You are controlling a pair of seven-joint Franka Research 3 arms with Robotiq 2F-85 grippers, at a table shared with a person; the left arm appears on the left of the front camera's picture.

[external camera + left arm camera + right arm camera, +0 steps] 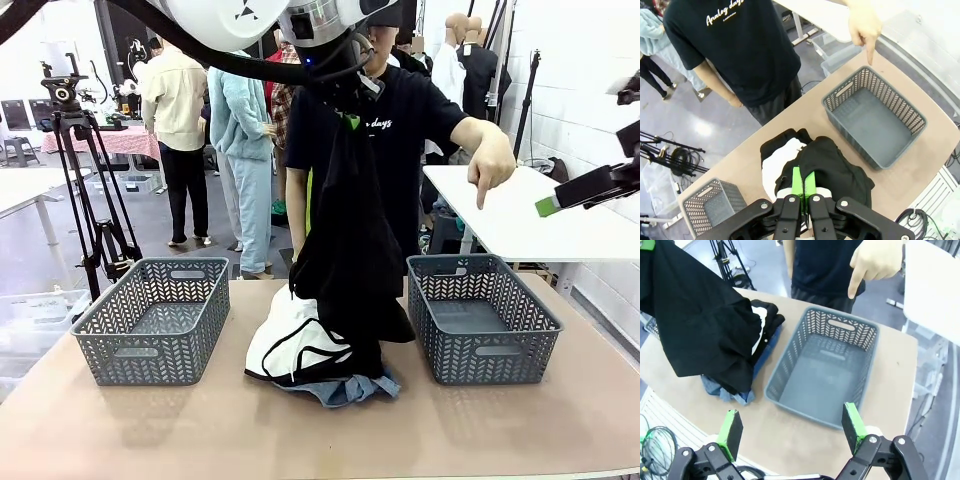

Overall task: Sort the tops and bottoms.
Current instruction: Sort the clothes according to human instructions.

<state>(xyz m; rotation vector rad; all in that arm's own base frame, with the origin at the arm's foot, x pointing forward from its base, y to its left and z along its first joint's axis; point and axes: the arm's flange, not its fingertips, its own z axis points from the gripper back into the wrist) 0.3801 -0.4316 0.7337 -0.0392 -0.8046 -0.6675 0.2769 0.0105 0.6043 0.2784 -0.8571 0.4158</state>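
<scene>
High above the table's middle, my left gripper (348, 122) is shut on a plain black garment (350, 250) that hangs down onto the pile. In the left wrist view its green pads (797, 181) pinch the black cloth (837, 172). Under it lie a white garment with black piping (292, 345), another black piece (775, 144) and faded blue denim (350, 390). My right gripper (548, 205) hovers open at the right, above the right basket (825, 365), with nothing between its fingers (731, 429).
A grey left basket (155, 320) and a grey right basket (480, 315) flank the pile. The person across the table points a hand (490, 165) down at the right basket. A white table (520, 215) stands behind on the right, a tripod (85, 170) at the left.
</scene>
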